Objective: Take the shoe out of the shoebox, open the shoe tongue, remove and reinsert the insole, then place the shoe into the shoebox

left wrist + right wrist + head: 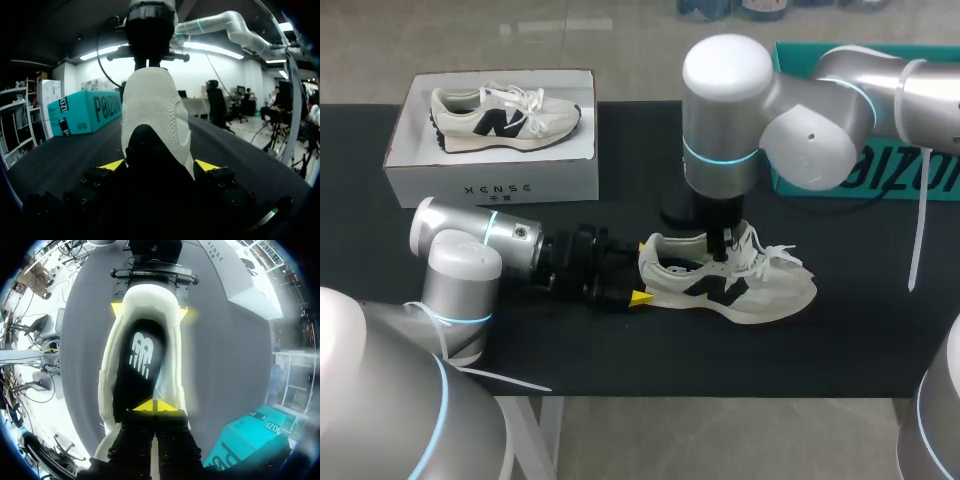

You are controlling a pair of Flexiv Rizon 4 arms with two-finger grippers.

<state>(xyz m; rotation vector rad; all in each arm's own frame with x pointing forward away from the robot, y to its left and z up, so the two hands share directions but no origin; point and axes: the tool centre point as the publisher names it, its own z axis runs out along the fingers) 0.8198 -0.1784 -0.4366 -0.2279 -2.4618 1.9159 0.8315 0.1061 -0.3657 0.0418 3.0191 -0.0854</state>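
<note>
Cream mesh sneaker [740, 290] is clamped at heel by left fingers [112, 164], toe pointing away; right fingers [147, 406] are pinched narrow over black insole [137, 365].

1. Head view: even light from overhead; soft shadow beside the shoe [730, 285] on the black worktop [620, 345]; pale sheen on the right arm [725, 90].
2. Left wrist view: left gripper [160, 165] in deep shade, backlit.
3. Right wrist view: glare bleaches the shoebox [250, 295].
</note>
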